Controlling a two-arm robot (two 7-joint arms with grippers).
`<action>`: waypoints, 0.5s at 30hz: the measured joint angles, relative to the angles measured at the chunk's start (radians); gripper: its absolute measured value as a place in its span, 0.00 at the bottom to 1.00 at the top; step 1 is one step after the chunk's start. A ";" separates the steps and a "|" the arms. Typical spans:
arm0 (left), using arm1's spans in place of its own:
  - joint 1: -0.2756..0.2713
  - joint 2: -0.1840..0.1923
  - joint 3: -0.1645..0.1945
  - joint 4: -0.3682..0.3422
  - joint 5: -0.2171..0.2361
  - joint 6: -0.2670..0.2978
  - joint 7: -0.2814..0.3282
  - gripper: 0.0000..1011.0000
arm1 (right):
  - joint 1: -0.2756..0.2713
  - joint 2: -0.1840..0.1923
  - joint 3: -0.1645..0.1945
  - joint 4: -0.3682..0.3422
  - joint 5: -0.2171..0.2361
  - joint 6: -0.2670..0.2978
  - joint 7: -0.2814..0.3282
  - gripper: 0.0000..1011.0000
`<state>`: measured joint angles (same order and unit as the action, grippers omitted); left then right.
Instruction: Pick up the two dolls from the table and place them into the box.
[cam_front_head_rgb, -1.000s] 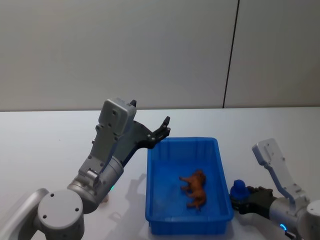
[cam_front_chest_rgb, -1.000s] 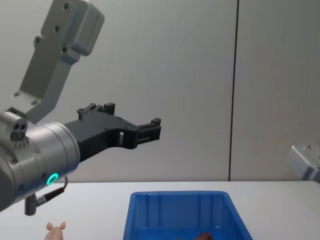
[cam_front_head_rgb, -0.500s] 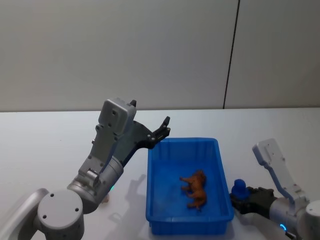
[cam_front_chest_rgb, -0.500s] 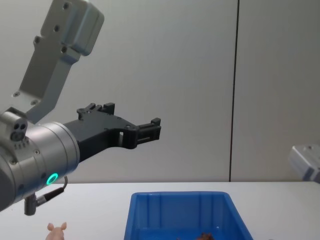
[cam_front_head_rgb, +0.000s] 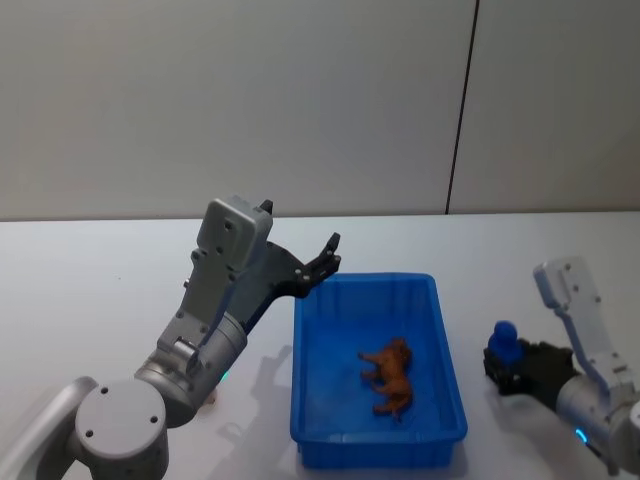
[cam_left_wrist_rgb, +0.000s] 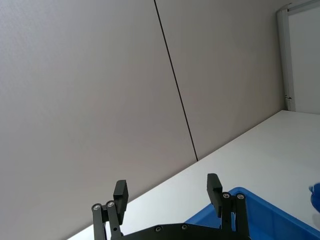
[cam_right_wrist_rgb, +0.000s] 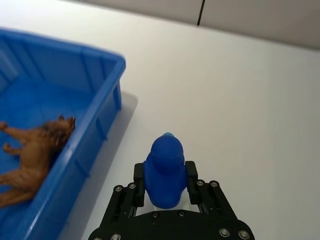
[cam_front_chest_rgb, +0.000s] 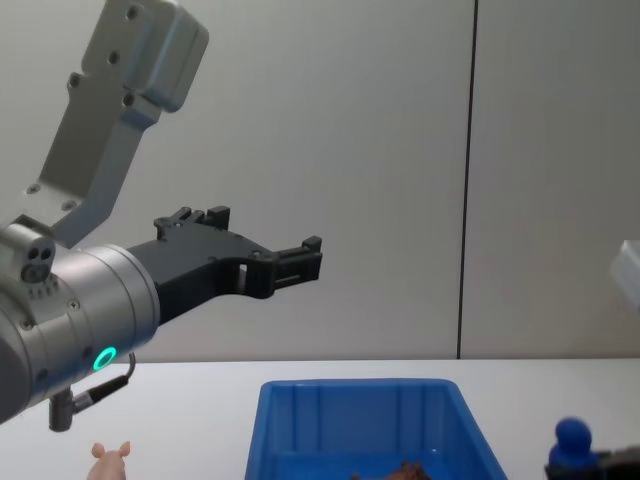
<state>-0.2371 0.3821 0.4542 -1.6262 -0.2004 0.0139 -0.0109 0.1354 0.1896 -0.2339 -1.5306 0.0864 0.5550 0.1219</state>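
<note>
**One doll boxed, and the pig is over on your left arm's side**

Plenty of bare white worktop (cam_front_head_rgb: 100, 270) here, with the blue box (cam_front_head_rgb: 375, 455) sitting about in the middle in front of you. Your left pincer (cam_front_head_rgb: 328, 254) is up in the air near the box's far-left corner, spread wide with nothing in it. Your right pincer (cam_right_wrist_rgb: 165, 180) is low, just off the box's right side, clamped on a little blue figure (cam_right_wrist_rgb: 163, 155) with a round head. It's a bird doll as far as I can see, and that's what it's got. The brown doll (cam_front_head_rgb: 390, 375) is already lying on its side on the box floor, roughly along the box's length.

The bit that matters: the pink pig (cam_front_chest_rgb: 110, 460) is on the worktop left of the box, close in by the robot's body. That puts it below and back from the left pincer, not ahead of it. I'd call the left arm clearly the nearer one. The right has the whole box in the way, and its fingers are busy. The pig's ears and the top of its head poke up at the chest view's lower edge, and its body is cut off. So I can't tell which way it points.
</note>
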 joint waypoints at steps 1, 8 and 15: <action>0.000 0.000 0.000 0.000 0.000 0.000 0.000 0.99 | -0.001 0.000 0.001 -0.006 0.001 -0.006 -0.004 0.46; 0.000 0.000 0.000 0.000 0.000 0.000 0.000 0.99 | -0.010 0.002 0.010 -0.059 0.006 -0.072 -0.035 0.42; 0.000 0.000 0.000 0.000 0.000 0.000 0.000 0.99 | -0.008 -0.001 0.012 -0.110 0.012 -0.127 -0.027 0.37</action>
<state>-0.2371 0.3821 0.4542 -1.6262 -0.2004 0.0139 -0.0109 0.1272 0.1888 -0.2222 -1.6404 0.0987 0.4277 0.0948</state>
